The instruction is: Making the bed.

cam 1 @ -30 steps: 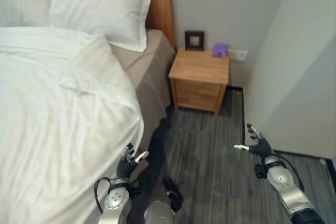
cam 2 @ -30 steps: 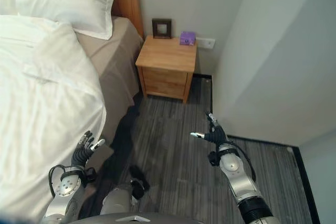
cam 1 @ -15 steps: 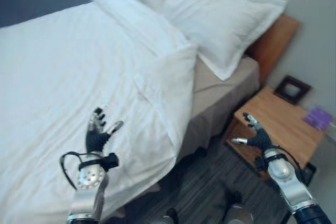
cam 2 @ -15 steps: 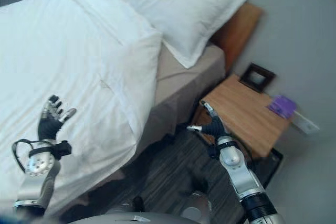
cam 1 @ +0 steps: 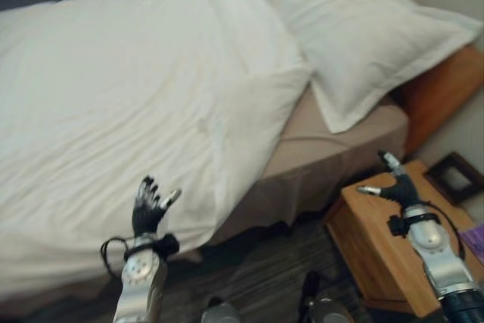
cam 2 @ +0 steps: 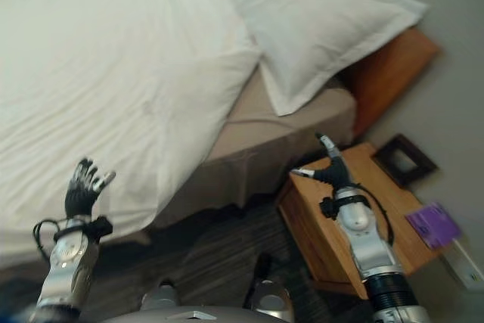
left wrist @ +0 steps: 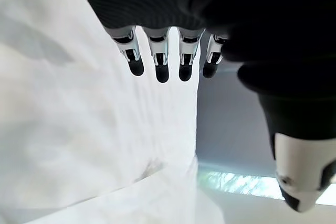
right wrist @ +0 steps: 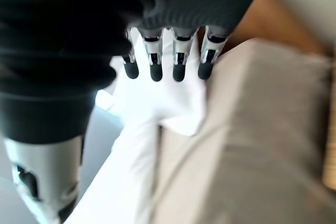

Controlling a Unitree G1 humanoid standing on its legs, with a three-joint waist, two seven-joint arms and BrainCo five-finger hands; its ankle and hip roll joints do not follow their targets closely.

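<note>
A white duvet covers most of the bed, its near corner folded back so the beige sheet shows beside it. Two white pillows lie at the head against a wooden headboard. My left hand hovers open over the duvet's lower edge, touching nothing; in the left wrist view its fingers point along the white cloth. My right hand is open in the air above the nightstand, beside the mattress. The right wrist view looks past its fingers at the pillow and beige sheet.
A wooden nightstand stands right of the bed, with a dark picture frame and a purple object on top. Dark striped carpet lies between bed and nightstand. A wall socket sits low on the wall.
The whole picture has swung left toward the bed, so the camera moved. Both hands stay open; the right hand now shows over the nightstand and the left one by the duvet's edge.
</note>
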